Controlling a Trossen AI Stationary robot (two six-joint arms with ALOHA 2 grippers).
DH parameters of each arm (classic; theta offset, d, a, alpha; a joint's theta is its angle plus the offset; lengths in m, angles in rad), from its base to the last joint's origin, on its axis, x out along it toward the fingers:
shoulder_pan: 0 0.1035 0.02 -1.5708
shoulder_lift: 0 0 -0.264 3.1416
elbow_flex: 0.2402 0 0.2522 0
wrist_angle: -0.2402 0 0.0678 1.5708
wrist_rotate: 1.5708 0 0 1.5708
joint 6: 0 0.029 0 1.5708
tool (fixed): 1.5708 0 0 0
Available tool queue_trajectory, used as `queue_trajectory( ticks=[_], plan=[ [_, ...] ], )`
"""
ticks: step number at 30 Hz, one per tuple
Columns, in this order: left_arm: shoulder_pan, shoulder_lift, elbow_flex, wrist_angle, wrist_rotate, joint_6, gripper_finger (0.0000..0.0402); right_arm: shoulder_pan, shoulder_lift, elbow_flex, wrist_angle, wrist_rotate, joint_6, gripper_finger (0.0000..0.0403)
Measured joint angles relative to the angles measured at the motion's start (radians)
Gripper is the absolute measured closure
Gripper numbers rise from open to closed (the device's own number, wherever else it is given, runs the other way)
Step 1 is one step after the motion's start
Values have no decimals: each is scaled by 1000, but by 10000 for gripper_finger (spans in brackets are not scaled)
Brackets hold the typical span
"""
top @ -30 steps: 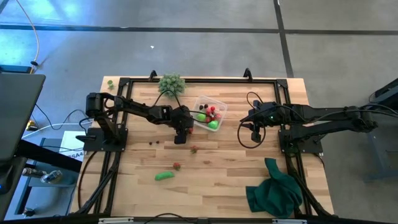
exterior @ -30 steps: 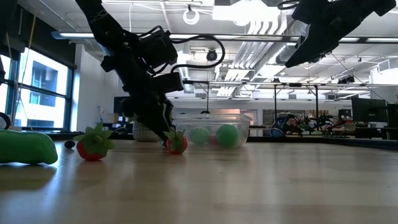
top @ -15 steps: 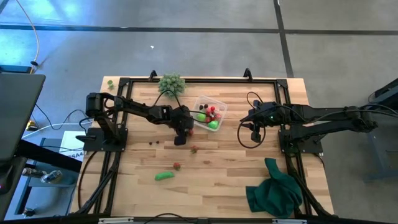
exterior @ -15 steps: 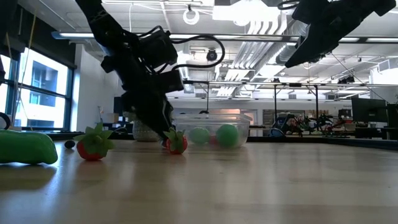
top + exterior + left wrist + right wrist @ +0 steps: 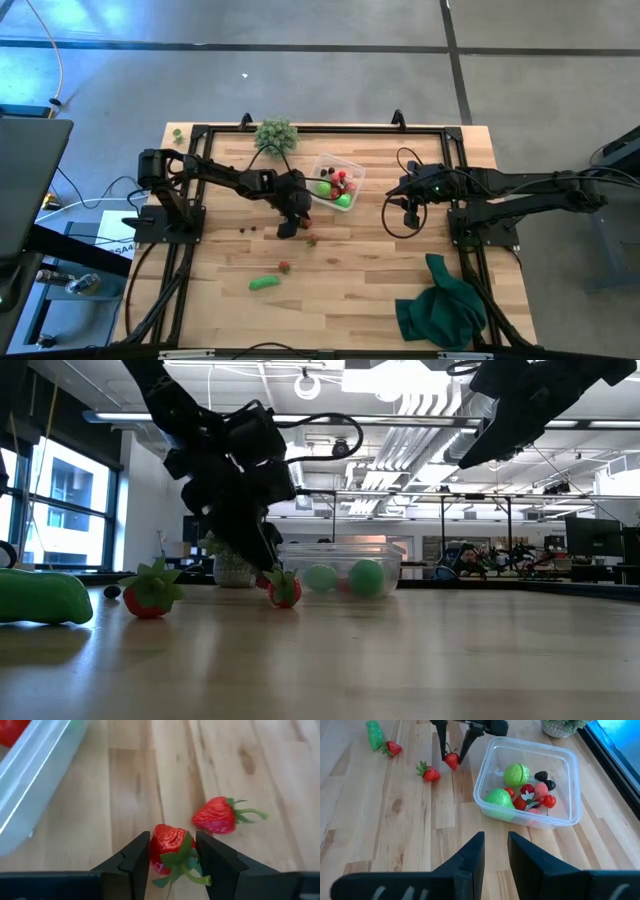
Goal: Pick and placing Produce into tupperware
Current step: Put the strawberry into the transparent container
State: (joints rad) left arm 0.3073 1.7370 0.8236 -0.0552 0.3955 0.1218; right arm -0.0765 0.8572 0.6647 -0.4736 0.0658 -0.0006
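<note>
My left gripper (image 5: 288, 230) stands at mid-table, just off the near left corner of the tupperware (image 5: 358, 172), shut on a red strawberry (image 5: 170, 847). A second strawberry (image 5: 217, 816) lies on the wood close by. A third (image 5: 285, 266) and a green oblong piece (image 5: 263, 283) lie nearer the front edge. The clear tupperware (image 5: 570, 760) holds green round pieces, red pieces and dark berries. My right gripper (image 5: 410, 215) hovers high to the right of the tupperware, a little open, with nothing between its fingers (image 5: 475, 850). My left gripper pinches the strawberry's red body (image 5: 161, 840) between its two fingers, one on each side, leafy end toward the wrist. The fingers (image 5: 441, 742) slant down from the table's far left. The berry sits low over the wood; whether it rests on it, I cannot tell.
A spiky green potted plant sits at the far edge behind the tupperware. A dark green cloth (image 5: 440, 305) lies heaped at the near right corner. Tiny dark berries (image 5: 250, 230) lie left of my left gripper. Bare wood stretches along the near middle.
My left gripper has turned at the wrist while moving a little sideways, its fingers shifting slightly toward the table's near edge with the strawberry still between them.
</note>
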Motion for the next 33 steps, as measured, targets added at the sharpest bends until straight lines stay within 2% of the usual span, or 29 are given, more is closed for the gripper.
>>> queue_trajectory(
  ticks=[6, 16, 22, 24, 26, 30, 33],
  plan=[
    [0, 0, 59, 1, 92, 2, 261, 0, 0, 0, 0, -5, 0, 327],
    [-1, 0, 244, 1, 255, 26, 261, 0, 0, 0, 0, -3, 0, 327],
    [0, 0, 411, 0, 263, 91, 261, 0, 0, 0, 0, -3, 0, 327],
    [1, -1, 475, -23, 238, 131, 261, 0, 0, 0, 0, -3, 0, 327],
    [1, -2, 549, -105, 171, 191, 261, 0, 0, 0, 0, -2, 0, 327],
    [9, -1, 701, -364, -23, 380, 261, 0, 0, 0, 0, -2, 0, 327],
    [16, 11, 773, -470, -186, 491, 261, 0, 0, 0, 0, -2, 0, 327]
  ],
)
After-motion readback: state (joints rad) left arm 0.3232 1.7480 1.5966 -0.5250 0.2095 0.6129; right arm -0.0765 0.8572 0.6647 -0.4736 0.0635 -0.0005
